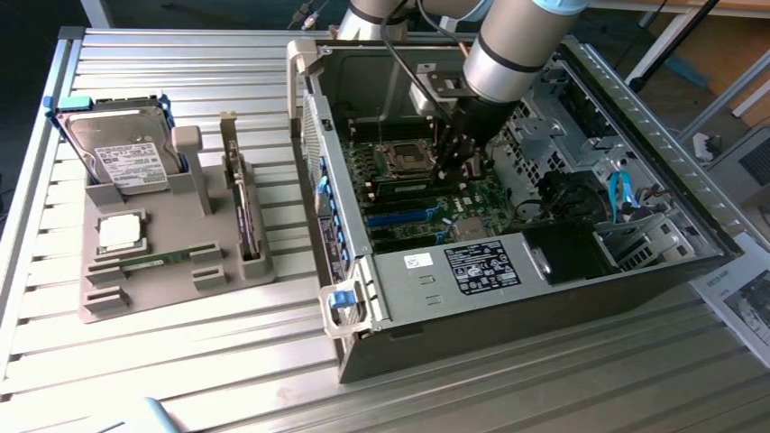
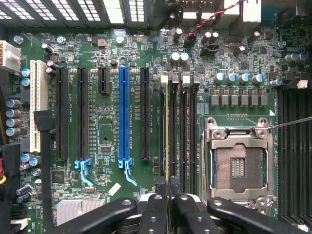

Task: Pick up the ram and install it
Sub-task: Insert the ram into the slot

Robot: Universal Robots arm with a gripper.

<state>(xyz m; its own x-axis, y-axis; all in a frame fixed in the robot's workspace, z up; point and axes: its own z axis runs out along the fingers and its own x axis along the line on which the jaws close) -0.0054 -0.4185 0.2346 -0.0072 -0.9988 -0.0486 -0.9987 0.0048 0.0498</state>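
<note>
My gripper (image 1: 453,161) reaches down into the open computer case (image 1: 673,194), over the motherboard (image 1: 416,203) beside the processor socket (image 1: 403,160). In the wrist view the ram (image 2: 167,126) shows edge-on as a thin greenish-yellow line. It stands along one of the memory slots (image 2: 189,131) left of the empty socket (image 2: 237,165). The black fingers (image 2: 155,207) of my gripper (image 2: 169,197) are shut on its near end. Whether the stick is fully seated in the slot cannot be told.
A grey tray (image 1: 180,225) at the exterior view's left holds a hard drive (image 1: 121,153), a silver processor chip (image 1: 121,233), an upright expansion card (image 1: 247,212) and a short green strip (image 1: 160,259). Case walls, a drive cage (image 1: 547,135) and cables (image 1: 619,194) crowd the arm.
</note>
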